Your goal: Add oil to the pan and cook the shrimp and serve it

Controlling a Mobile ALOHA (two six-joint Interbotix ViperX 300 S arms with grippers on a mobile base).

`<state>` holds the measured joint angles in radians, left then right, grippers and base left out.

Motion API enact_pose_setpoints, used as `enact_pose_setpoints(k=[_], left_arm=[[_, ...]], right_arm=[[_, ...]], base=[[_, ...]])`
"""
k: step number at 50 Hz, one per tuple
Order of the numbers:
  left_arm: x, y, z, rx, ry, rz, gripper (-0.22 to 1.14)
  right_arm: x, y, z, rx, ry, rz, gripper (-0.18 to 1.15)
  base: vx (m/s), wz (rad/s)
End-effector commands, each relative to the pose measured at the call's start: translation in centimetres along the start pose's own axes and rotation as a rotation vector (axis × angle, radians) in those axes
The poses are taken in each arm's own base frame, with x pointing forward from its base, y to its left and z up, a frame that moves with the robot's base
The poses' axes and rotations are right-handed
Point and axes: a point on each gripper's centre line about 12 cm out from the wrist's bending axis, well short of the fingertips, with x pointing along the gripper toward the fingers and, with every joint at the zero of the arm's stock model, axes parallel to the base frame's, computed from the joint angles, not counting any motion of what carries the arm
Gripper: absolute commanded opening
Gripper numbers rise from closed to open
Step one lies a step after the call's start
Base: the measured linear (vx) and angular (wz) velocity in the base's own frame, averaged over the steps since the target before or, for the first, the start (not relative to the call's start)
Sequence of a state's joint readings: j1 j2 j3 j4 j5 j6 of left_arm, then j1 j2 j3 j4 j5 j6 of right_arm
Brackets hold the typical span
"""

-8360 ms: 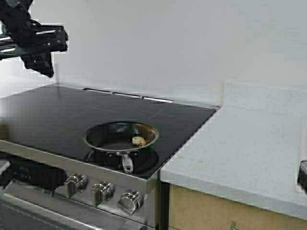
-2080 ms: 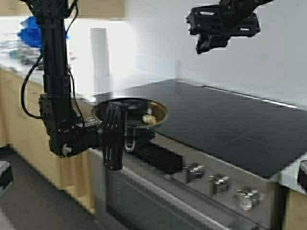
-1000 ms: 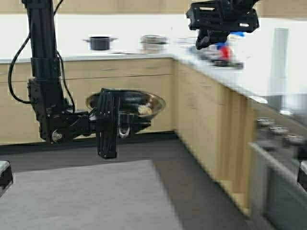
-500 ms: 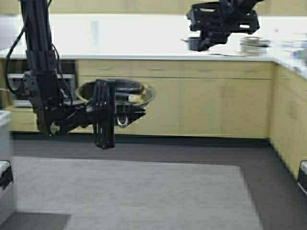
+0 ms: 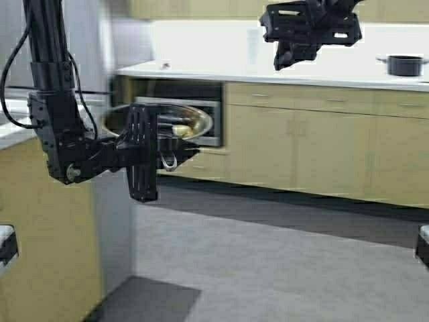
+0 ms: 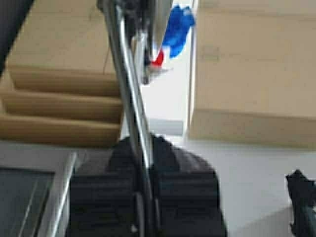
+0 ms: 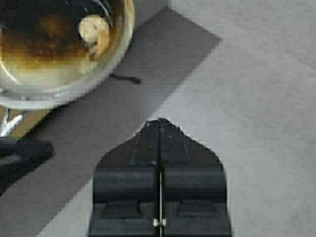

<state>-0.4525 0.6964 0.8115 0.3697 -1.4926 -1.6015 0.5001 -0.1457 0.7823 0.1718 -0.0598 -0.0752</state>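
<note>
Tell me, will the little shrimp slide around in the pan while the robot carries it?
Probably. The small curled golden shrimp lies loose on an oily-looking sheen in the round metal-rimmed pan. The left gripper holds only the handle, so tilting seems possible.

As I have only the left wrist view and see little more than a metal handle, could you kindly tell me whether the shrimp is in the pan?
Observer: Yes, the shrimp lies inside the pan, close to its rim.
Operator: Thank you. Where is the right hand?
Observer: The right hand is raised above the pan and off to its right, shut and empty.
Operator: Is the pan over a counter?
Observer: No, the left hand holds it in the air, with grey floor below.
</note>
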Motion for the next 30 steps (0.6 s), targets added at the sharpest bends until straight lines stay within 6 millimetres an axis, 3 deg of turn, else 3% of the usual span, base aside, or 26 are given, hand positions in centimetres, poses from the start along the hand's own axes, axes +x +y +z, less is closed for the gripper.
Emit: enact_pose_setpoints(k=[1,30], left_arm=[[1.1,-3.2,0.2,0.044,0.008,-0.1,0.04],[0.3,-5.5,-0.3,0.057,0.022,-0.132,0.04]], right_arm=[[-0.2,0.3,1.1,-0.001,-0.032,0.008,0.06],[-0.4,0.4,1.4,0.029,-0.03,0.011,0.06]], base=[[0.01,0.49],[0.04,0.64]])
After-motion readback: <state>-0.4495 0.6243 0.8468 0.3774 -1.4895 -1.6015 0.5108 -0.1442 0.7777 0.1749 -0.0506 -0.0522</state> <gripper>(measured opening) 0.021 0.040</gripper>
